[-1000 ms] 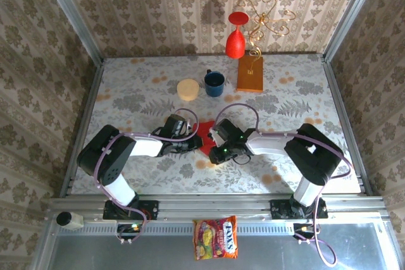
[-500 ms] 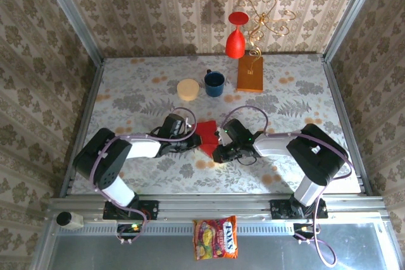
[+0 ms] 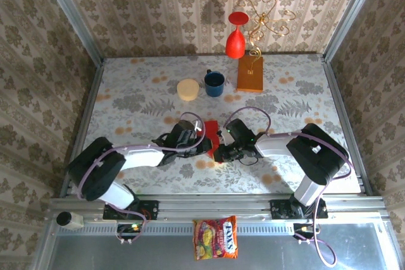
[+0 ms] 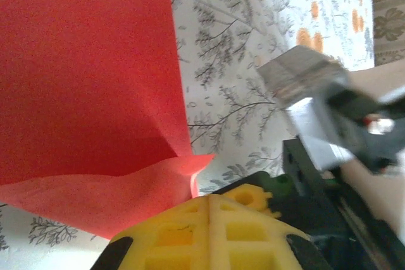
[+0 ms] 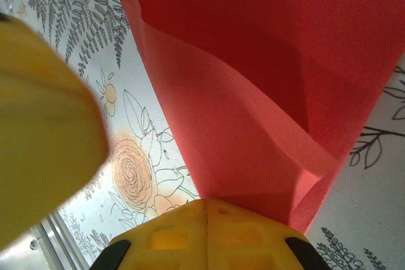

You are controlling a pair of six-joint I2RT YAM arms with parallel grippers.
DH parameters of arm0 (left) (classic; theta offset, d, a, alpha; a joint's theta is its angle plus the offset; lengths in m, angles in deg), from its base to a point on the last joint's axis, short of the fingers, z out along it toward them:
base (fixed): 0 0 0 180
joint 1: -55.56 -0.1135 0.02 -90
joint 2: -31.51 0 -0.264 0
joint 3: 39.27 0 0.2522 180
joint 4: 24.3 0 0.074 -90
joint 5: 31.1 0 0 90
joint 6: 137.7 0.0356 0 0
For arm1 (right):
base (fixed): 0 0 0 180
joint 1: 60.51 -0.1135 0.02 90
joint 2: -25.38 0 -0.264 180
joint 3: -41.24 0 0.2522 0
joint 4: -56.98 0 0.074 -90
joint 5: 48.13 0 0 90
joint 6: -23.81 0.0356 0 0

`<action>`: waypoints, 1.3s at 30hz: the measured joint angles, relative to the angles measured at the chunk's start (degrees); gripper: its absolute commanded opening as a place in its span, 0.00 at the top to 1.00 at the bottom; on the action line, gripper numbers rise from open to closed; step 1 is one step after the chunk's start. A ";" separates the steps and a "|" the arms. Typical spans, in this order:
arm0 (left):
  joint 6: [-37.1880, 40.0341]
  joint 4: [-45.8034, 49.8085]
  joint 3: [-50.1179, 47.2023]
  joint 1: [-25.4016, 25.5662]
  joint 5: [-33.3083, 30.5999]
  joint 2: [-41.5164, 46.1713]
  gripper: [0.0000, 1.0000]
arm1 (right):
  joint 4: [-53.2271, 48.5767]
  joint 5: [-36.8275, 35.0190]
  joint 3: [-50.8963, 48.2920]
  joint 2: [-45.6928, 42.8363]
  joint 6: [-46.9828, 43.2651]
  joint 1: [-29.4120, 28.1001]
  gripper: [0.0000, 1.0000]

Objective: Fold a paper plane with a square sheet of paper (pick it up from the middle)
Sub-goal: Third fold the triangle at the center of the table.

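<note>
The square sheet of paper (image 3: pixel 211 130) is bright red and mostly flat, with folded-over edges, between my two grippers at the table's middle front. My left gripper (image 3: pixel 204 145) meets it from the left. In the left wrist view the paper (image 4: pixel 88 93) curls down into the shut yellow jaws of that gripper (image 4: pixel 209 203). My right gripper (image 3: pixel 219 150) comes in from the right, almost touching the left one. In the right wrist view its jaws (image 5: pixel 207 203) are shut on the lower edge of the doubled paper (image 5: pixel 253 93). No paper plane shape shows.
Toward the back stand a cream round disc (image 3: pixel 188 88), a blue mug (image 3: pixel 214 83), an orange-brown block (image 3: pixel 250 74) with a gold wire ornament and a red vase (image 3: pixel 235 37). A candy bag (image 3: pixel 216 237) lies below the front rail. Patterned walls close in three sides.
My left gripper has slid right toward the right one and now covers more of the red paper between them. The right gripper's jaws have closed the last bit.
</note>
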 measured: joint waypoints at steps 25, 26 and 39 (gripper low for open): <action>-3.67 -5.68 -0.15 -4.31 -1.31 -8.46 1.00 | -0.17 1.84 -0.09 0.79 1.51 1.36 1.00; -3.23 -5.31 -0.15 -5.16 -1.29 -8.28 1.00 | -0.20 1.92 -0.09 0.81 1.51 1.40 1.00; 2.97 -4.09 -1.97 -14.97 1.01 -6.21 1.00 | -0.20 2.73 -0.02 1.05 1.53 1.73 1.00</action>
